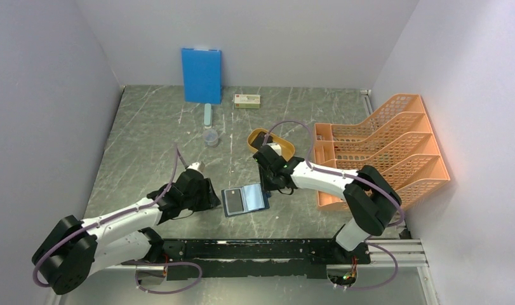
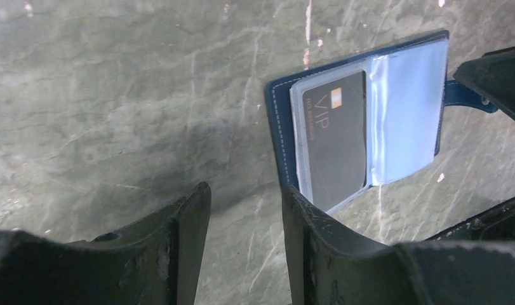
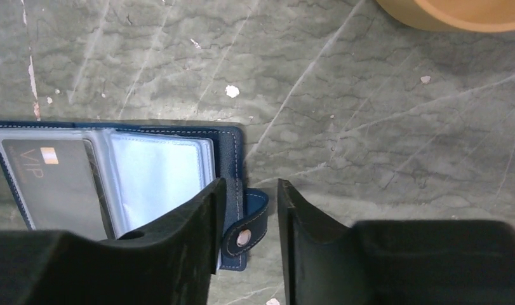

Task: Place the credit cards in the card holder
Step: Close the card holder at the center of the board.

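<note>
the holder (image 1: 245,199) lies open and flat on the counter (image 1: 147,127), near its front edge, between the two arms. the left tool (image 1: 214,197) sits low just beside it at its 9 o'clock; the right tool (image 1: 271,188) sits at its 2 o'clock, over the right edge.

from the left wrist we see the left tool's fingers (image 2: 185,229) apart, with only bare counter in the gap. the holder lies ahead of them toward 1 o'clock, its near corner just behind one fingertip; whether they touch we cannot tell. a black card (image 2: 334,136) marked "vip" sits in the clear sleeve on the holder's left half; the right sleeve shows pale blue.

from the right wrist the right tool's fingers (image 3: 197,216) are apart too. the tab (image 3: 245,232) with its snap sticks out from the holder's right edge and lies in the gap between them; we see nothing clamped, and cannot tell whether a finger touches it.

a yellow tray (image 1: 286,143) stands at the holder's 1 o'clock, behind the right tool, and an orange rack (image 1: 394,146) at 3 o'clock. a blue board (image 1: 201,75) leans on the back wall at 11 o'clock, a box (image 1: 247,100) beside it and a cup (image 1: 211,136) nearer.
</note>
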Motion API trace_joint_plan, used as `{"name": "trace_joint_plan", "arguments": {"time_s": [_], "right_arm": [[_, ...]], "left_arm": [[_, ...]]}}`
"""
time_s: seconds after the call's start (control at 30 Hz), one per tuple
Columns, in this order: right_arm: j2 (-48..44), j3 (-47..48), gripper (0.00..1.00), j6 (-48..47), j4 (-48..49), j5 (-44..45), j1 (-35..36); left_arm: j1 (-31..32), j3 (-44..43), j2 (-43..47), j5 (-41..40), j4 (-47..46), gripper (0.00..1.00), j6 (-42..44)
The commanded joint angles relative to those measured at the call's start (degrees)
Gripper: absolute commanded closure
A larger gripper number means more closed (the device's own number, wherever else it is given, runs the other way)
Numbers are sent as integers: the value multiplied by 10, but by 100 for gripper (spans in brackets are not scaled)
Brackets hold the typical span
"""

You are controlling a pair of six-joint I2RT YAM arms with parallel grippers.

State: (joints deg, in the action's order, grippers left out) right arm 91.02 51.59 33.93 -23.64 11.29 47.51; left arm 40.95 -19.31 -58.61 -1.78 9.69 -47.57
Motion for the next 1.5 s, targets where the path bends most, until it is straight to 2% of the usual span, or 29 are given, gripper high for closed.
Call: {"name": "trace_joint_plan", "arguments": {"time_s": [0.0, 0.1, 0.2, 0.47, 0.67, 0.8, 1.07, 1.23, 1.47], "right_arm": [[-7, -14, 66, -6, 7, 0, -8], [-20, -25, 79, -7, 3, 0, -9], [-37, -40, 100, -4, 3, -4, -9], [-98, -130, 100, 44, 70, -61, -11], [-103, -170, 100, 73, 114, -90, -14], [-106, -179, 100, 83, 126, -91, -16], [-182, -150, 100, 90, 91, -97, -16], [-183, -114, 100, 76, 62, -131, -16], [-173, -87, 100, 88, 78, -178, -13]], "left_arm": [[-2, 1, -20, 42, -42, 49, 3], [-2, 4, -34, 56, -65, 49, 1], [-2, 5, -54, 69, -83, 50, -1], [-2, 1, -120, 116, -151, 54, -5], [-2, 0, -158, 170, -210, 59, -3], [-2, -1, -162, 191, -234, 66, -3], [-2, -17, -113, 106, -134, 67, 14], [-2, -18, -79, 64, -98, 65, 22], [-2, -13, -34, 19, -29, 65, 27]]}}
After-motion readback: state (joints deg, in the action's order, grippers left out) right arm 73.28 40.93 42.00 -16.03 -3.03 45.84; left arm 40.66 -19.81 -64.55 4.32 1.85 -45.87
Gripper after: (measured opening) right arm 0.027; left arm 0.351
